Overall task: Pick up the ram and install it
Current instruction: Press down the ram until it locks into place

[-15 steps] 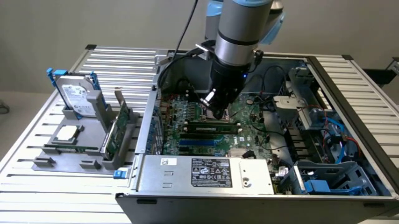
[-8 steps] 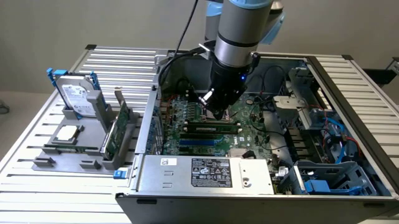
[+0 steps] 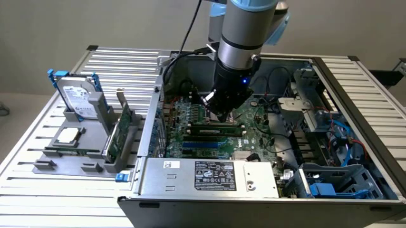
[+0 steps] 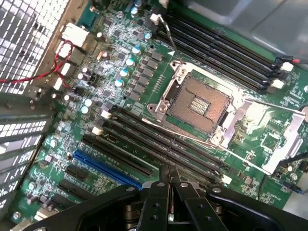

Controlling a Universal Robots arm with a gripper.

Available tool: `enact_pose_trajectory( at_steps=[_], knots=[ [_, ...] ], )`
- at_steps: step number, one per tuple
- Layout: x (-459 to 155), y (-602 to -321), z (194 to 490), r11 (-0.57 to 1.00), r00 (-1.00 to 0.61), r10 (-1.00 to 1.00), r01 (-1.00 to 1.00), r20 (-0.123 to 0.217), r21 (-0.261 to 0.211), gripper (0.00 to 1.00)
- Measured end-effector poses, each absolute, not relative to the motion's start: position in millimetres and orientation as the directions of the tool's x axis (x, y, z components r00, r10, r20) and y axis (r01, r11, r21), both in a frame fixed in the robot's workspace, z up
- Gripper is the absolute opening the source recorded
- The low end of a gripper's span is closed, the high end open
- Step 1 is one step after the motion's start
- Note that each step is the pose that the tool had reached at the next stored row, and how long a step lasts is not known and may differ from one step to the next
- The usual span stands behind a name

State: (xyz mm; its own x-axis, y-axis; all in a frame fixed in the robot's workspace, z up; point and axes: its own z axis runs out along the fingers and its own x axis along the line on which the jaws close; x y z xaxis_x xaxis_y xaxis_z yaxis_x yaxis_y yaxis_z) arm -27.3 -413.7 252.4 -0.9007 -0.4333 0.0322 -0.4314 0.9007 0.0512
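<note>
My gripper (image 3: pixel 220 113) reaches down into the open computer case, over the black memory slots (image 3: pixel 219 133) of the green motherboard (image 3: pixel 257 137). In the wrist view its fingertips (image 4: pixel 168 169) are shut together with nothing visible between them, right above the long black slots (image 4: pixel 159 147) beside the open processor socket (image 4: pixel 199 101). The ram (image 3: pixel 219 127) shows in the exterior view as a long narrow green stick lying along a slot just under the fingertips. Whether the fingertips touch it I cannot tell.
A grey tray (image 3: pixel 63 166) at the exterior view's left holds a hard drive (image 3: pixel 79 99), a silver processor chip (image 3: pixel 68 136) and a green expansion card (image 3: pixel 119 133). A power supply (image 3: pixel 209 175), cables and blue drive bays (image 3: pixel 330 185) crowd the case. A blue slot (image 4: pixel 106 168) lies beside the black ones.
</note>
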Motion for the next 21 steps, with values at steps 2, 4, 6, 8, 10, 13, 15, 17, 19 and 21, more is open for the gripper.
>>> enact_pose_trajectory(
  at_steps=[2, 4, 6, 8, 10, 13, 15, 17, 19, 21],
  knots=[
    [-27.3, -413.7, 251.7, 0.916, -0.916, -0.4, -0.398, 0.032, 0.051, 0.11],
    [-27.3, -413.7, 251.2, 0.93, -0.93, -0.366, -0.364, 0.032, 0.051, 0.11],
    [-27.3, -413.7, 250.7, 0.942, -0.943, -0.332, -0.33, 0.032, 0.051, 0.11],
    [-27.3, -413.7, 250.3, 0.954, -0.954, -0.298, -0.296, 0.032, 0.051, 0.11],
    [-27.3, -413.7, 249.9, 0.964, -0.965, -0.262, -0.26, 0.032, 0.051, 0.11],
    [-27.3, -413.7, 249.3, 0.977, -0.977, -0.21, -0.208, 0.032, 0.051, 0.11],
    [-27.3, -413.7, 249.2, 0.983, -0.984, -0.175, -0.174, 0.032, 0.051, 0.11],
    [-27.3, -413.7, 249.2, 0.989, -0.989, -0.142, -0.14, 0.032, 0.051, 0.11],
    [-27.6, -413.7, 249.1, 0.992, -0.992, -0.12, -0.118, 0.032, 0.051, 0.11],
    [-29.1, -414.1, 249.1, 0.992, -0.992, -0.12, -0.118, 0.032, 0.051, 0.11]
  ],
)
